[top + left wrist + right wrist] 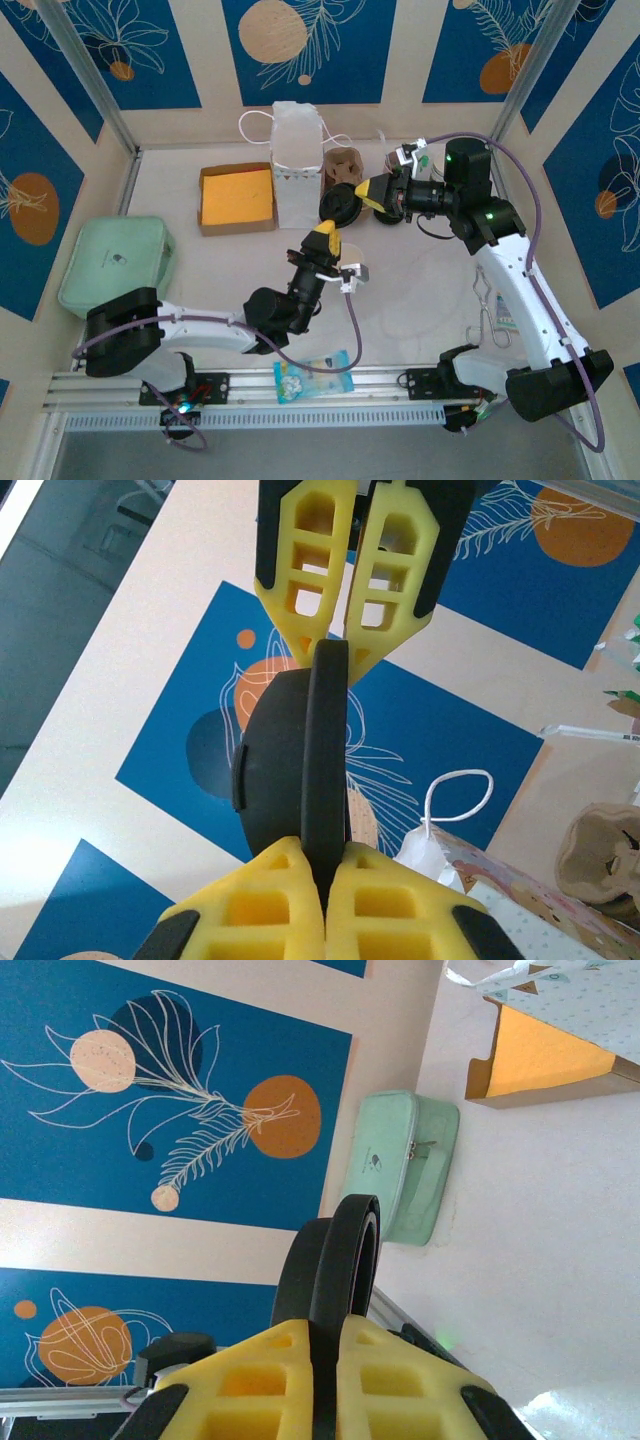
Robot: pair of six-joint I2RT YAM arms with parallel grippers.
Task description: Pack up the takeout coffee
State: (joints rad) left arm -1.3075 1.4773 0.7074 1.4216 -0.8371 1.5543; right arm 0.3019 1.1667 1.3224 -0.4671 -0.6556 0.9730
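DOUBLE GRIP: My left fingers (290,875) are closed down tight on the rim of a round black lid (285,770), with only the lid's thickness between them. My right fingers (290,1350) are pinched just as tight on the opposite rim, so the lid hangs between my two arms, edge-on to both wrists and clear of the desk (420,290).

Just behind the lid, the brown pulp carrier (345,165) lies on the desk, touching or nearly touching the right side of an upright white paper bag (298,150) with string handles. The coffee cup itself sits on the desk, partly hidden beneath my left gripper.

Left of the bag is an open cardboard box (237,198) with a flat orange surface inside. Farther left, against the wall, rests a mint-green zip case (115,262). A small blue-and-white packet (313,375) lies at the near edge — between my two bases.
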